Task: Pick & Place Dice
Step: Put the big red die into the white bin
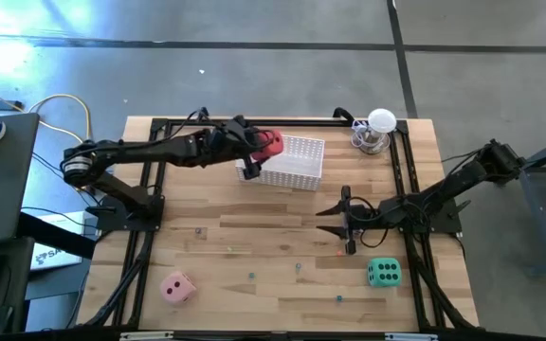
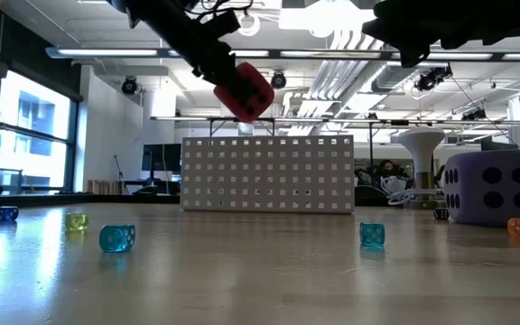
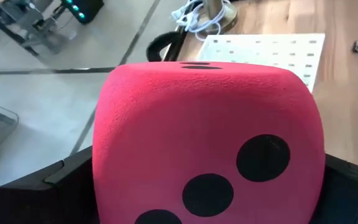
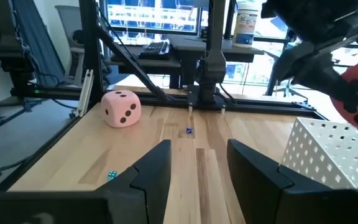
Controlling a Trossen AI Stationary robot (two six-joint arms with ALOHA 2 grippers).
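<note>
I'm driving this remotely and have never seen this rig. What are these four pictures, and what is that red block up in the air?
Two robot arms work at a wooden table. One picture looks straight down, one looks level across the tabletop, and one sits on each wrist. The left gripper holds the red die in the air over the white basket. The right gripper waits empty, jaws apart, mid-table. On the table lie the pink die, the green die, the purple die and several tiny dice.
</note>
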